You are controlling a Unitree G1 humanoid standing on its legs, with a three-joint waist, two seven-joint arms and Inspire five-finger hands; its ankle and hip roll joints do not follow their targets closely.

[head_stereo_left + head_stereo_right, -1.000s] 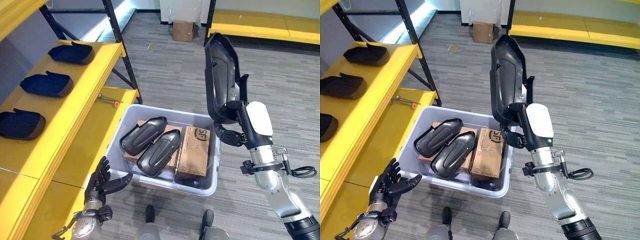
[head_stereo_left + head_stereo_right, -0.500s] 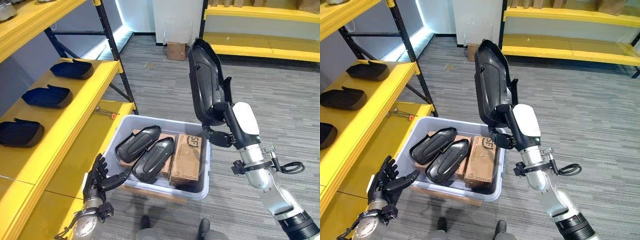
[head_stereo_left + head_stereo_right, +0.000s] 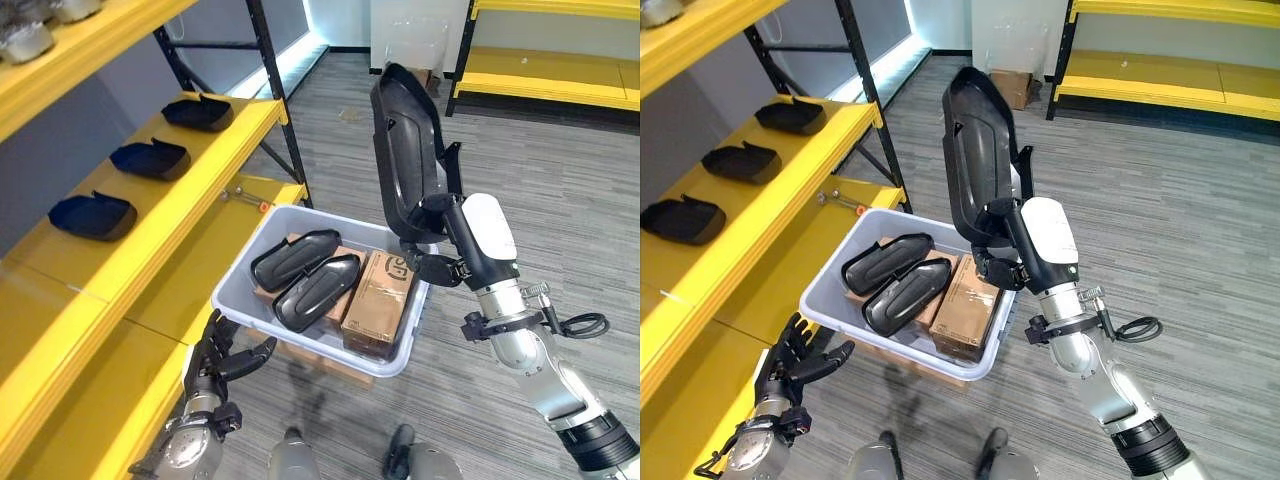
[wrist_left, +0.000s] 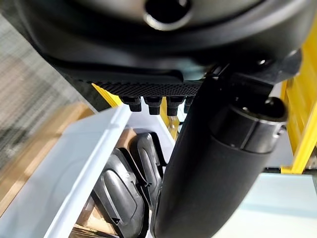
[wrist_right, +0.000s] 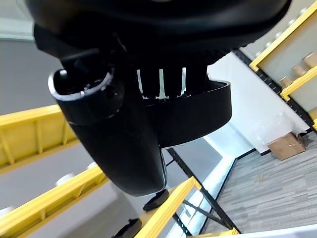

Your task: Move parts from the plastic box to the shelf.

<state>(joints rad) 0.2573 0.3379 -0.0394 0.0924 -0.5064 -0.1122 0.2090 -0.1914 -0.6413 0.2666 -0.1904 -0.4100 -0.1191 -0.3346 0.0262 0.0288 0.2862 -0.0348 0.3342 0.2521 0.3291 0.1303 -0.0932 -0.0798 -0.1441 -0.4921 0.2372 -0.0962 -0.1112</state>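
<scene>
Black part (image 3: 405, 140): held upright above the plastic box (image 3: 240, 300), grasped at its lower end by the right hand (image 3: 440, 262) fingers. Left hand (image 3: 222, 360): relaxed, empty, beside the box. Shelf (image 3: 190, 170): best approached level, the part lowered into the free space at the near end of the row of parts already stored.

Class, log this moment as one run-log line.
right hand: shut on black part, raised above plastic box | left hand: open, beside box | box: two parts left | shelf: three parts
</scene>
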